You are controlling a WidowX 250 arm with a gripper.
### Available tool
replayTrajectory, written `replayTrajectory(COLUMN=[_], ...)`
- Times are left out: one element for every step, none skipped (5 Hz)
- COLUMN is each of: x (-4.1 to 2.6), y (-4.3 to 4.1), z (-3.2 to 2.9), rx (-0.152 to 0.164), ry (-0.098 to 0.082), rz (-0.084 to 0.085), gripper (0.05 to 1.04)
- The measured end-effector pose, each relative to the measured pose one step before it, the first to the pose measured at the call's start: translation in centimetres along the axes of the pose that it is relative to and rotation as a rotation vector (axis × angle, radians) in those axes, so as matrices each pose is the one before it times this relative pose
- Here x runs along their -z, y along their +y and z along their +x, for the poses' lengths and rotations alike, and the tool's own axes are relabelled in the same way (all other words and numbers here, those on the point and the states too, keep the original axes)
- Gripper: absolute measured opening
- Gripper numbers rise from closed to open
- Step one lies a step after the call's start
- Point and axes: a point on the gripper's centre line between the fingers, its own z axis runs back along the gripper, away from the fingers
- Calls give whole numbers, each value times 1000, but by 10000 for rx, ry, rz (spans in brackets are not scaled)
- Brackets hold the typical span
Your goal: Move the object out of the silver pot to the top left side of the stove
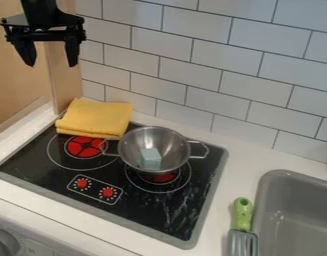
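Jaws wide apart, pale blue block (151, 158) well below, to the view's right, in the silver pot (131, 145).

Black robot arm, two-fingered end effector (51, 65)
The visible arm section (39, 7) is a dark, blocky column, black like the end effector below it. It meets a broad housing (42, 21) with angular shoulders and stubby projections at its outer ends. Lower down runs a straight black crossbar (49, 35), narrower from top to bottom than the housing. Two black fingers (72, 51) are thick at the top and taper to narrow, blunt-pointed tips; small notches and ridges break up their outer outline near the crossbar.
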Motion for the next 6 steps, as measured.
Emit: replayTrajectory(x=[1135, 959, -393, -265, -281, 81], y=[15, -1473, -2088, -1934, -2827, -2250], z=[-1138, -1546, -1187, -1156, -669, -983], rx=[13, 307, 731, 669, 724, 728], ry=[476, 335, -55, 66, 14, 102], rz=[25, -346, -152, -117, -317, -244], gripper=[999, 999, 999, 999, 999, 999])
